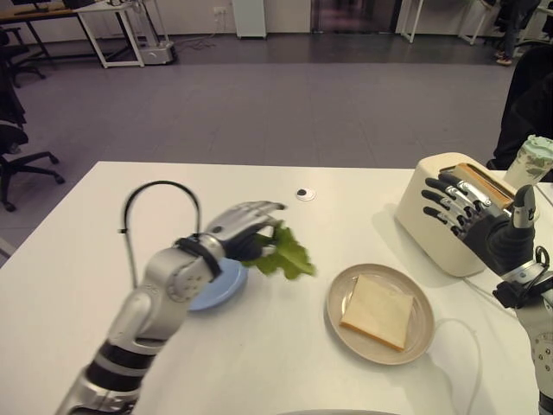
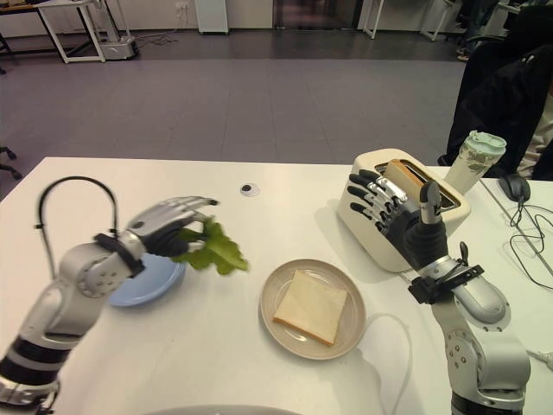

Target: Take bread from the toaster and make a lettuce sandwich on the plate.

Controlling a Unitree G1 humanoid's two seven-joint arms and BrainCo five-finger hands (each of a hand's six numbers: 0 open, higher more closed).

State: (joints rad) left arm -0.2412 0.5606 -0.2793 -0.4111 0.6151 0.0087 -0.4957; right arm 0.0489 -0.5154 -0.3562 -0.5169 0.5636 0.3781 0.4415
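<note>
left of the plate (image 2: 313, 266), the left hand (image 2: 164, 226) grips lettuce (image 2: 216, 251) over a blue dish (image 2: 151, 285). a bread slice (image 2: 311, 307) lies on the plate. to its right, the right hand (image 2: 393, 216), fingers spread and holding nothing, is at the toaster (image 1: 410, 212). the right eye view takes in a mouse (image 2: 518, 186) farther right.

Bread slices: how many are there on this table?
2. One slice lies flat on the beige plate. The other slice stands in the toaster, behind the right hand. Another could sit hidden inside the toaster.
</note>
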